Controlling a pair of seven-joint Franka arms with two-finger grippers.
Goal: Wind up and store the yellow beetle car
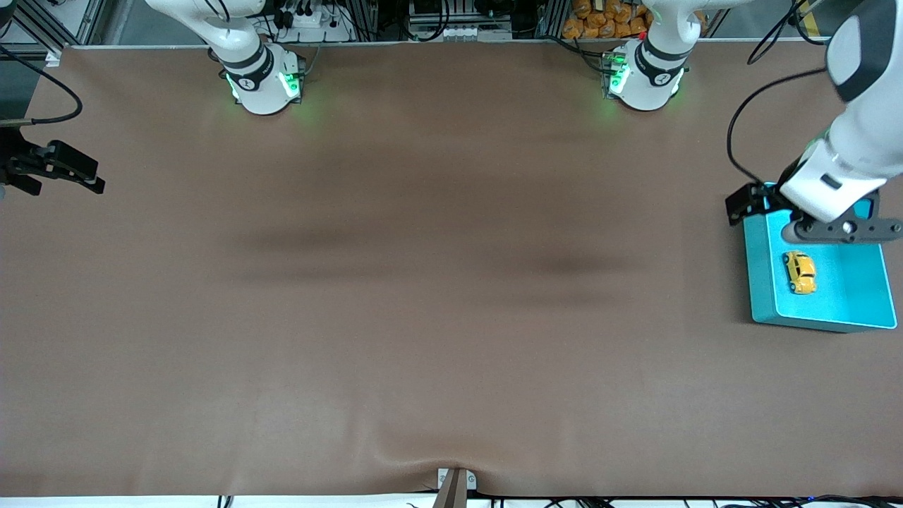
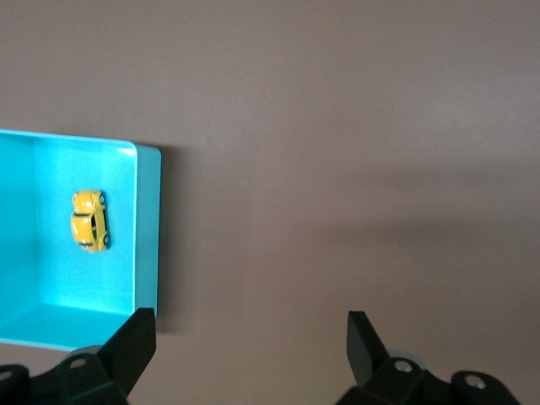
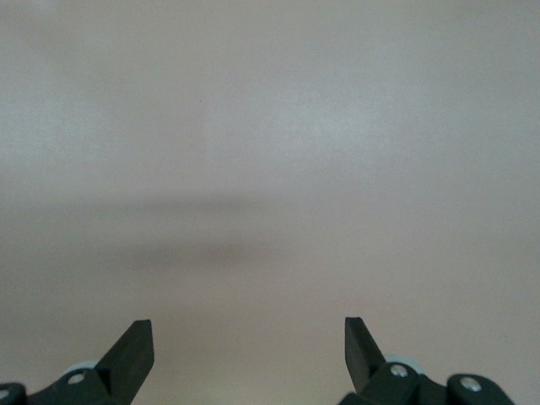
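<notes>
Brown covering spreads bare over the bench (image 1: 423, 282) from the right arm's end, where the right claw (image 1: 77, 176) waits above the bench edge with its fingers spread wide and nothing between them. Toward the left arm's end stands the turquoise bin (image 1: 760, 282), and the yellow beetle car (image 1: 800, 271) lies on the bin's floor, resting on its wheels as far as can be told, beside the wall that faces the middle of the bench. The left claw (image 1: 846, 229) hangs over the part of the bin nearest the robots' bases, fully open and empty, apart from the car. The car looks very light, hard and glossy, so it would likely skid or flip under a sideways nudge; its rounded roof gives little purchase, and I judge the best hold is across the flat flanks at mid-body, above the wheels, with a gentle squeeze. Being so small and close to a wall, it leaves little room for a finger on that side. The front view alone shows both arms and where the bin sits on the bench. The left wrist view shows the car (image 2: 89, 221) clear of the bin's walls (image 2: 148, 236), with the claw's fingertips (image 2: 135, 342) wide apart. The right wrist view shows only bare bench (image 3: 270, 169) and spread fingertips (image 3: 135, 346).
</notes>
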